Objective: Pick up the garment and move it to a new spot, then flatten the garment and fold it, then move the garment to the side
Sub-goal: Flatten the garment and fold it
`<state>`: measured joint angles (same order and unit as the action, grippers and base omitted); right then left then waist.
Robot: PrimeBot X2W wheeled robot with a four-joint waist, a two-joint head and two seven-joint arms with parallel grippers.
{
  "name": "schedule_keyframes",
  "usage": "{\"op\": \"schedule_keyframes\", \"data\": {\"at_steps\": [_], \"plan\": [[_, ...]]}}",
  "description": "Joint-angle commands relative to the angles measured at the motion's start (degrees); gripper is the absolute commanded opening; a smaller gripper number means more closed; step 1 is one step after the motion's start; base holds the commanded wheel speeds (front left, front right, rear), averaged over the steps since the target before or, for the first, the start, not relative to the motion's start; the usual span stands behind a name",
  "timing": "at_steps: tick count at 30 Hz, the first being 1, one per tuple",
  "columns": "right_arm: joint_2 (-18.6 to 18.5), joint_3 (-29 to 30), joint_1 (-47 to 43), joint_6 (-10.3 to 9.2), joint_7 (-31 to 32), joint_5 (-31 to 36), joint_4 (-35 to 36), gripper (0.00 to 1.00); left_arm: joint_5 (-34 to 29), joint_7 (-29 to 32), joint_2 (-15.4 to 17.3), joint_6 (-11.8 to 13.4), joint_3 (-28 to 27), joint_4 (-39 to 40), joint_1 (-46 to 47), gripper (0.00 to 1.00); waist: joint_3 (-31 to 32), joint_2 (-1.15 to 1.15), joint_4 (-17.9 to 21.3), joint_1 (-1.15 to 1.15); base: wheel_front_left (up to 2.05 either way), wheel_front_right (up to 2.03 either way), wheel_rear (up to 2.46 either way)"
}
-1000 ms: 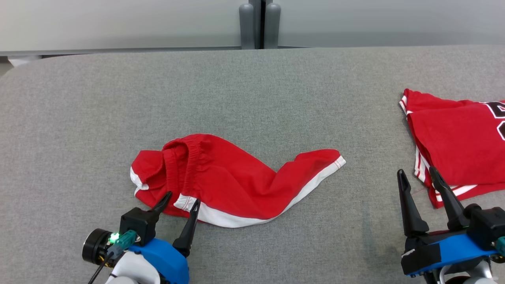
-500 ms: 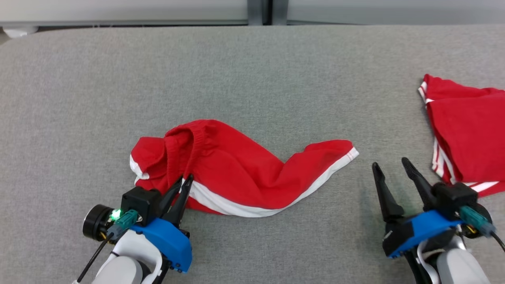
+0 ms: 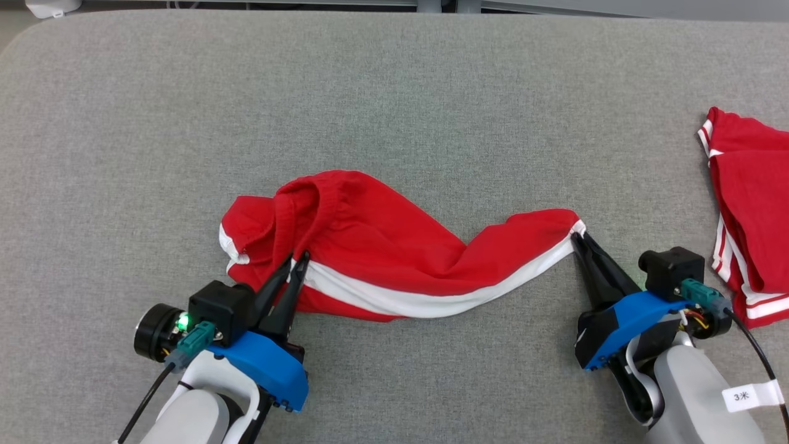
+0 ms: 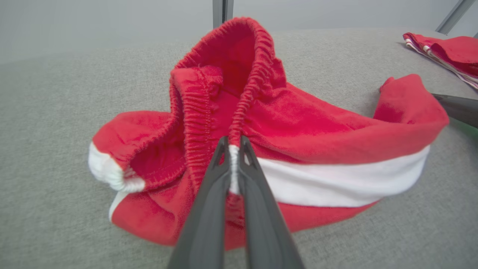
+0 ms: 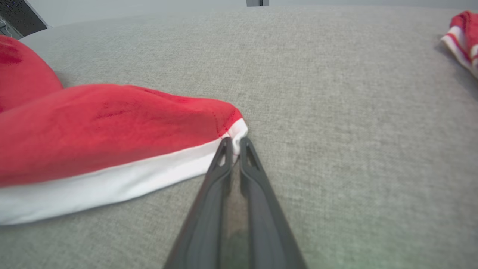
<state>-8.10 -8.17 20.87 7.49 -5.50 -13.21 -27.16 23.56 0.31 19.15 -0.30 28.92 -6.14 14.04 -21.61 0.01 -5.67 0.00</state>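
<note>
Left hand (image 3: 297, 259), right hand (image 3: 578, 237) tight on garment (image 3: 382, 246).

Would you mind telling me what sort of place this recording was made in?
Probably a robotics lab's garment-folding station: a wide table covered in grey fabric, crumpled red shorts with white trim on it, and another red-and-white garment set aside at its right.

Bright, even light leaves soft shadows under the garment (image 3: 382, 259); wrist views curve and blur toward edges.
</note>
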Motion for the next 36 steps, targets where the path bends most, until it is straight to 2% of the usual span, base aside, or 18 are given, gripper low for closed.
{"op": "schedule_keyframes", "data": {"at_steps": [1, 6, 10, 19, 20, 26, 31, 36], "plan": [[-0.55, -0.77, -1.4, 0.0, -0.49, -0.99, -0.14, 0.0, -0.05, -0.91, 0.11, 0.7, -0.6, 0.83, 0.29, 0.0, 0.51, -0.01, 0.06, 0.0, 0.0, 0.0, 0.0], [-1.7, 0.18, -3.48, 0.0, -2.41, -2.03, 6.15, 0.0, -0.68, -2.1, 0.99, 1.94, -1.56, 3.67, 0.18, 0.0, 2.6, -0.01, 0.69, 0.0, 0.0, 0.0, 0.0], [-2.03, 2.76, -6.1, 0.0, -2.58, -1.7, 14.02, 0.0, -1.24, -2.14, 2.17, 3.16, -2.59, 7.63, 0.03, 0.0, 5.42, -0.01, 1.76, 0.0, 0.0, 0.0, 0.0], [-0.03, 9.52, -9.43, 0.0, 2.1, 2.46, 34.65, 0.0, -2.21, 0.45, 5.78, 5.24, -5.48, 19.01, 1.4, 0.0, 13.1, -0.01, 4.26, 0.0, 0.0, 0.0, 0.0], [-0.03, 9.52, -9.43, 0.0, 2.1, 2.46, 34.65, 0.0, -2.21, 0.45, 5.78, 5.24, -5.48, 19.01, 1.4, 0.0, 13.1, -0.01, 4.26, 0.0, 0.0, 0.0, 0.0], [0.48, 13.52, -9.01, 0.0, 5.47, 3.91, 46.3, 0.0, -2.53, 2.46, 6.71, 6.27, -6.76, 27.16, 3.82, 0.0, 16.15, -0.01, 4.87, 0.0, 0.0, 0.0, 0.0], [0.52, 14.88, -7.32, 0.0, 7.69, 3.02, 50.06, 0.0, -1.55, 3.37, 5.82, 7.18, -7.59, 30.38, 5.45, 0.0, 16.1, -0.01, 5.41, 0.0, 0.0, 0.0, 0.0], [0.28, 13.8, -3.56, 0.0, 8.49, 1.51, 47.47, 0.0, 0.49, 2.29, 4.0, 6.51, -8.1, 27.48, 8.23, 0.0, 13.54, -0.01, 5.76, 0.0, 0.0, 0.0, 0.0]]}}
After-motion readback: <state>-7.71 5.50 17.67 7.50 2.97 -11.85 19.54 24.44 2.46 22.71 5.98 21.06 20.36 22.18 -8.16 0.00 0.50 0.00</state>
